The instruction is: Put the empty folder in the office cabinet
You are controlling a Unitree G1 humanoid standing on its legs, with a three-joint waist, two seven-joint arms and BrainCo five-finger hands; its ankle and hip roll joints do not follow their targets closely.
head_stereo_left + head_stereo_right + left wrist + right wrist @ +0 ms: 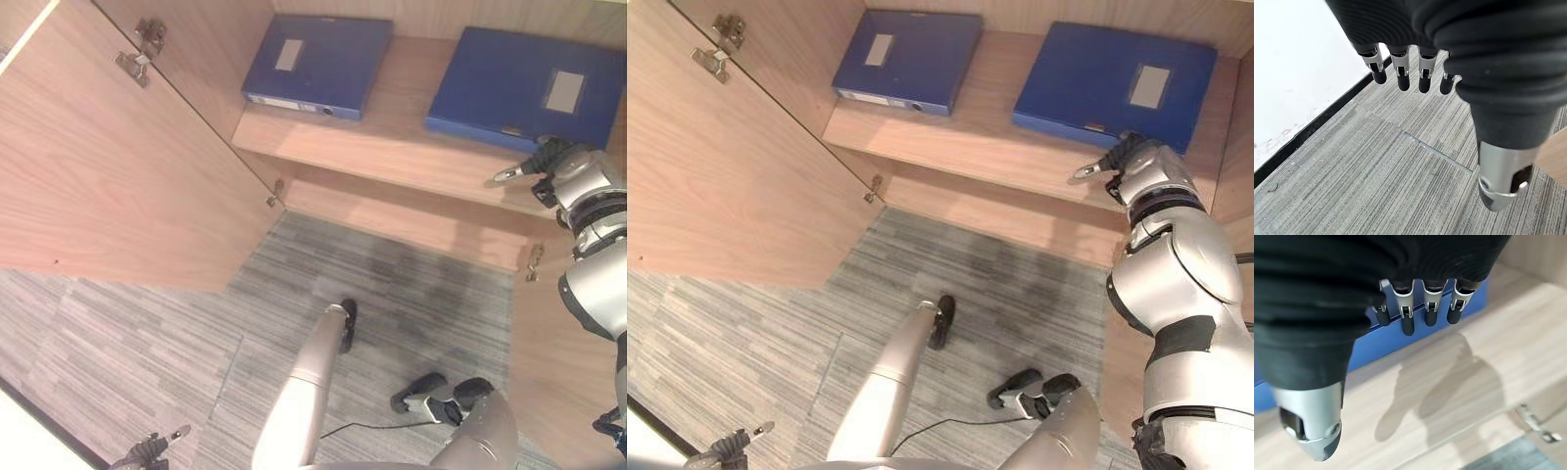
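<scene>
Two blue folders lie flat on the cabinet shelf (392, 147): one folder (318, 64) at the left, a larger folder (529, 88) at the right. My right hand (549, 159) hovers over the shelf just in front of the right folder (1400, 340), fingers relaxed and holding nothing. Low down by the floor hangs my left hand (147, 450), its fingers (1400, 73) straight over the grey carpet, empty.
The cabinet's left door (108, 166) stands wide open, hinges (137, 59) showing on its inner face. Another hinge (534, 259) sits at the right side below the shelf. Grey striped carpet (167, 343) covers the floor; a white wall with black skirting (1298, 98) runs beside my left hand.
</scene>
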